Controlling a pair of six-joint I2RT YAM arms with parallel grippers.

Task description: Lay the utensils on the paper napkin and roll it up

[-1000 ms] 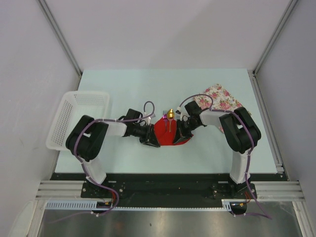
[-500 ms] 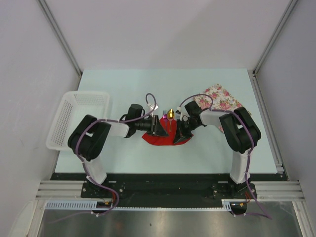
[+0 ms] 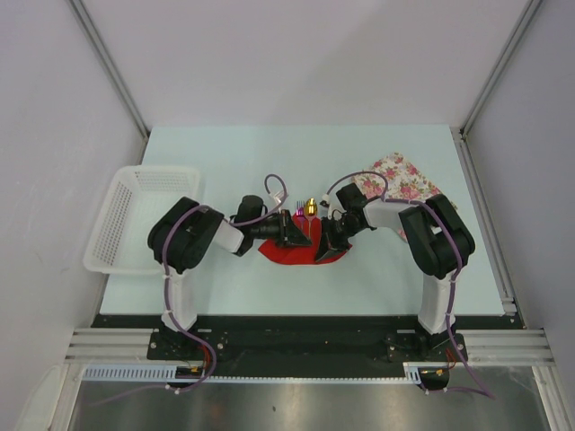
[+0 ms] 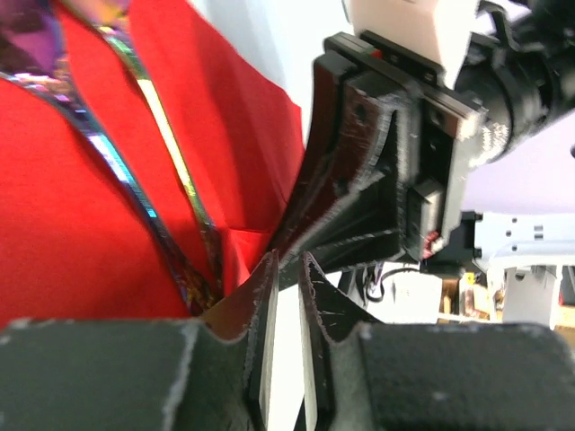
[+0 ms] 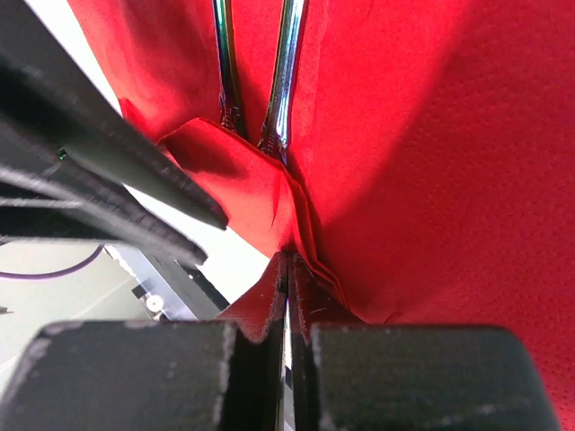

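The red paper napkin [image 3: 301, 250] lies mid-table between both grippers. The gold-bowled spoon [image 3: 311, 207] and the pink-purple fork [image 3: 299, 214] lie side by side on it, heads toward the far side. My left gripper [image 3: 293, 232] is over the napkin's left part. In the left wrist view its jaws [image 4: 287, 262] are almost together with nothing between them, next to the napkin [image 4: 72, 224] and the two handles [image 4: 121, 175]. My right gripper [image 3: 330, 241] is shut on a folded edge of the napkin [image 5: 269, 193], just below the handle ends [image 5: 286, 72].
A white mesh basket [image 3: 135, 215] stands at the left table edge. A white cloth with pink floral print [image 3: 400, 177] lies at the back right, behind the right arm. The two grippers are close together, nearly facing each other.
My left gripper has moved right and toward the far side, over the napkin and beside the utensils. The napkin's left part, raised a second ago, now lies flatter. The right gripper has stayed put.
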